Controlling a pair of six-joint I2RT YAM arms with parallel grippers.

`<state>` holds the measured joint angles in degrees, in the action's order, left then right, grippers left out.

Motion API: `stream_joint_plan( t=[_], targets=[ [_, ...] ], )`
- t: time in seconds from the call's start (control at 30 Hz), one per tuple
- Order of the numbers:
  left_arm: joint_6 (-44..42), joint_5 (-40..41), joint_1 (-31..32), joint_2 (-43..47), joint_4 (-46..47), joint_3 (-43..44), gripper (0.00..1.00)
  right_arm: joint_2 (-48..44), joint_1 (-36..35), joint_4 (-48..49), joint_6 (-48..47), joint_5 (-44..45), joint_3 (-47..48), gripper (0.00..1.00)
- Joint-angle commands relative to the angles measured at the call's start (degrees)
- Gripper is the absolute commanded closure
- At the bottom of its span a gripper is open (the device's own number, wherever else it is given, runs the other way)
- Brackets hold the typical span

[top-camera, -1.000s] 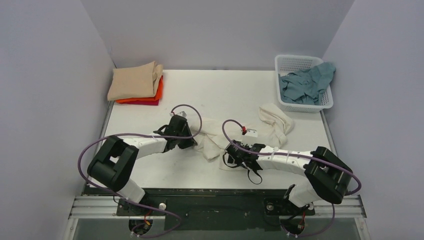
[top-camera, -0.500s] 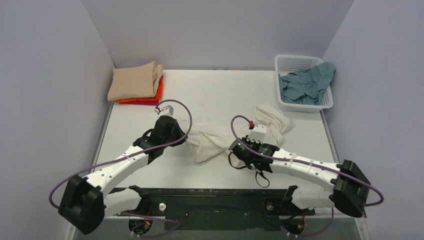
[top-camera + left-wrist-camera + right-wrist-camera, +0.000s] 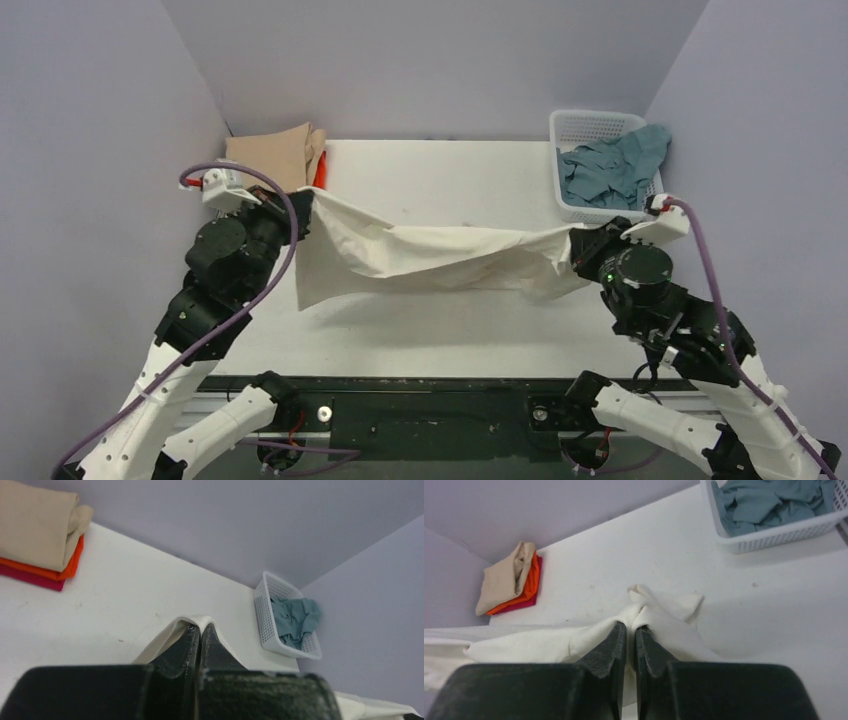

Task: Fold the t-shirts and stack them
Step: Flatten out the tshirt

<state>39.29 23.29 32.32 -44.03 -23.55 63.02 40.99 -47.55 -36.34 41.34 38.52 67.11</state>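
Observation:
A cream-white t-shirt (image 3: 440,255) hangs stretched above the table between both arms, sagging in the middle. My left gripper (image 3: 308,200) is shut on its left corner (image 3: 200,621); the right gripper (image 3: 577,240) is shut on a bunched fold (image 3: 644,611) at its right end. In the far left corner lies a folded stack: a tan shirt (image 3: 270,155) on top, then an orange one (image 3: 55,572), then a red one (image 3: 30,576). A teal-blue t-shirt (image 3: 612,168) lies crumpled in the basket.
The white lattice basket (image 3: 600,125) stands at the far right corner, close behind my right wrist. Grey walls close in the table (image 3: 450,170) on three sides. A black rail runs along the near edge under the arm bases.
Both arms have risen and swung apart, left to the left and right to the right, lifting the cream shirt off the table and spreading it wide. The right gripper closed on the cloth.

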Motion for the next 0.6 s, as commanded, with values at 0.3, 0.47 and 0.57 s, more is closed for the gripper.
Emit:
stream_joint_plan(
  t=[0.3,0.47,0.57],
  targets=[
    [-12.0,4.6,0.2,-4.4,3.4,24.5,1.0,15.9,0.2,-0.4,-22.9,-8.2,38.8,1.0],
    [-15.6,10.8,0.0,-11.5,6.4,26.8,1.0,24.4,2.0,0.8,-30.2,2.7,46.0,1.0],
    [-17.3,11.3,-3.6,-19.1,7.5,30.8,1.0,30.2,8.8,4.4,-32.4,0.9,49.0,1.0]
  ],
)
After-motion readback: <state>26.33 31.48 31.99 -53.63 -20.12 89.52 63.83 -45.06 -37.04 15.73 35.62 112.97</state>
